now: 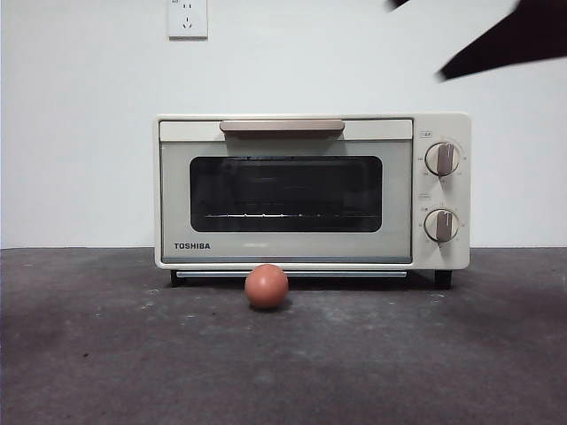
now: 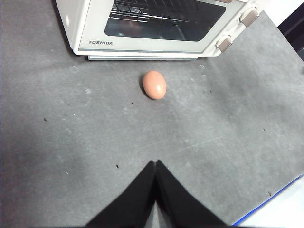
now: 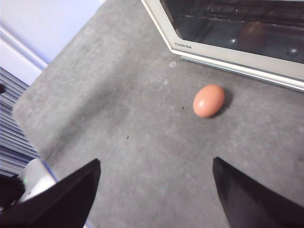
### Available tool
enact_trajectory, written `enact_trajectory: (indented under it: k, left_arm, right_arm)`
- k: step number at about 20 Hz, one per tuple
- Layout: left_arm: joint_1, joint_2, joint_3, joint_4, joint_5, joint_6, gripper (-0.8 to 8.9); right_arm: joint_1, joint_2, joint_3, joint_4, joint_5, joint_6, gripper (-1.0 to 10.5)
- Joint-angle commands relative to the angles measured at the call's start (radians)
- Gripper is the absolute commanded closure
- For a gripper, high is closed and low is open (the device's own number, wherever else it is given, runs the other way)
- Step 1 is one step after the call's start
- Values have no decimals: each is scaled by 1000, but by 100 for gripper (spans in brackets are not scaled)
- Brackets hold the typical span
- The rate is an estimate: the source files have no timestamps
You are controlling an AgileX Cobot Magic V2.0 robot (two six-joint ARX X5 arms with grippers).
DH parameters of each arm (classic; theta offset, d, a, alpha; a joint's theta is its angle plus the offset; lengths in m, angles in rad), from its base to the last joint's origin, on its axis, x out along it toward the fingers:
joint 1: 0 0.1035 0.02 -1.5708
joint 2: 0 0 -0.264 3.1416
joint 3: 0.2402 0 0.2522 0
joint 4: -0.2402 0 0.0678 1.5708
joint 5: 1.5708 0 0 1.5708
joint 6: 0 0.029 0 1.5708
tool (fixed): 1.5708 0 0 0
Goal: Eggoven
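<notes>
One orange-brown egg (image 1: 267, 286) lies on a dark grey table (image 1: 106, 354), just in front of one cream toaster oven (image 1: 310, 190) and near the middle of its closed door, with a small gap between the two. The oven has one tan handle (image 1: 282, 126) along the top of the door, one dark window (image 1: 285, 194) through which a wire rack shows, and two round knobs (image 1: 442, 158) stacked on its right side. The word TOSHIBA is printed in dark letters at the door's lower left corner. Nothing lies between the egg and either gripper. The left gripper (image 2: 156, 164) hangs above bare table, well back from the egg, its two black jaws pressed together and holding nothing. The right gripper (image 3: 156, 185) also hovers over the table, nearer the egg, its jaws spread wide apart and empty. Behind the oven stands a plain white wall with one white wall socket (image 1: 187, 18) high up. A blurred dark arm (image 1: 514, 40) crosses the front view's upper right corner.
</notes>
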Motion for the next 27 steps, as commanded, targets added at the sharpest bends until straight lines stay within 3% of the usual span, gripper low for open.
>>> enact_trajectory:
  k: [1, 5, 10, 14, 27]
  left_arm:
    - [1, 5, 23, 12, 5, 9, 806]
    - [-8, 5, 23, 11, 5, 9, 806]
    - [-48, 5, 23, 11, 5, 9, 806]
    - [-73, 5, 23, 11, 5, 9, 806]
    - [-137, 5, 23, 7, 5, 9, 806]
  right_arm:
    - [90, 121, 33, 103, 88, 82, 581]
    - [182, 372, 141, 154, 225, 105, 581]
    - [217, 654, 352, 74, 358, 105, 581]
    - [221, 785, 418, 73, 433, 110, 581]
    - [209, 991, 422, 240, 487, 185, 582]
